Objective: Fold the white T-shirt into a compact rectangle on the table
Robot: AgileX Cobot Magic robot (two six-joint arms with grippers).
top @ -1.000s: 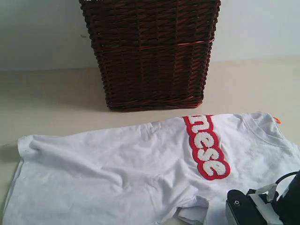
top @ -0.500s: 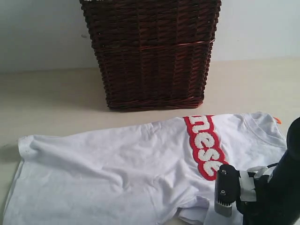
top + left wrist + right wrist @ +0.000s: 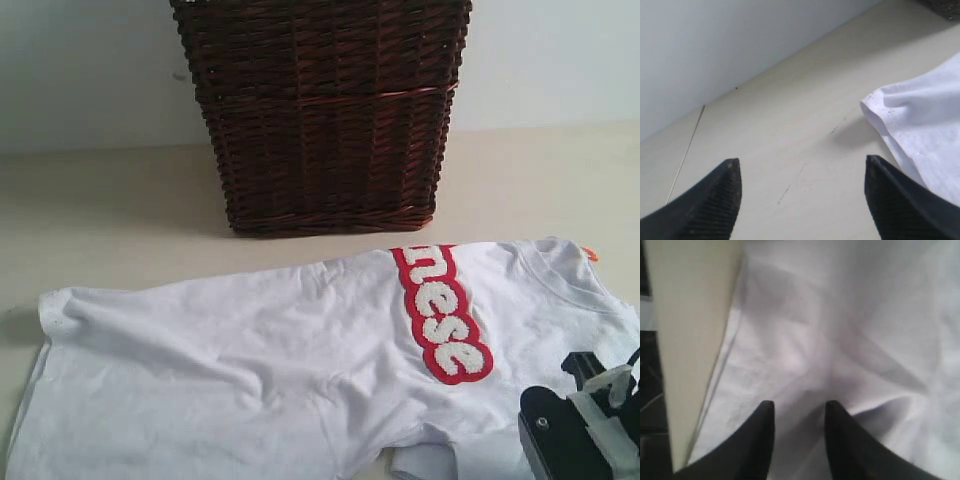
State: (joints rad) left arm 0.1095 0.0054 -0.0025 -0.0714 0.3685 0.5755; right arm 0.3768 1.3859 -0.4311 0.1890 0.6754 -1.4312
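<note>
Exterior view: the shirt (image 3: 250, 360) is laid out folded lengthwise and wrinkled across the near part of the table (image 3: 100, 200), with the collar toward the right and the hem toward the left. Red-edged lettering (image 3: 445, 315) is seen across the chest, right of centre. An orange tag (image 3: 591, 256) is seen at the collar's far right edge. A dark wicker basket (image 3: 320, 110) is set behind the shirt, in front of the wall (image 3: 80, 60) and apart from the cloth. The right arm (image 3: 585, 435) is seen in the lower right corner over the shirt's near right part, and its fingertips are cut off by the frame. A bunched sleeve is seen just left of it. Left wrist view: the left gripper (image 3: 802, 162) is held wide apart with nothing between the fingers and bare table underneath. A shirt corner is seen just beside one finger, and contact cannot be confirmed. Right wrist view, blurred: the right gripper (image 3: 797, 405) is held over creased white cloth near the table edge. Its fingers are set a little apart and cloth is seen in the gap. Whether a fold is pinched cannot be told.
</note>
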